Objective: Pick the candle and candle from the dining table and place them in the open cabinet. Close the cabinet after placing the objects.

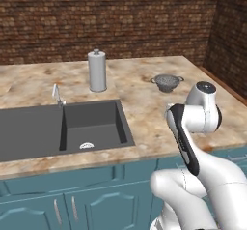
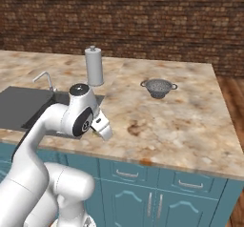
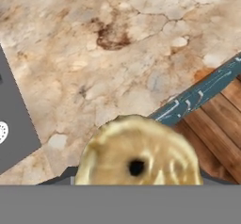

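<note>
I see squat yellowish candle (image 3: 139, 158) end-on, wick hole facing camera, long axis along hand, above tabletop (image 3: 117, 63) edge. Hand appears gripping it; fingers hidden.

One grey cylinder canister (image 1: 97, 71) is standing on the one marbled dining table (image 1: 140, 103), with one metal colander (image 1: 167, 82) sitting at its three o'clock. Two sink basins (image 1: 91, 122) and one faucet (image 1: 57, 95) are showing. One yellowish-gold candle (image 3: 137, 158) is filling the hand view's six o'clock.
</note>
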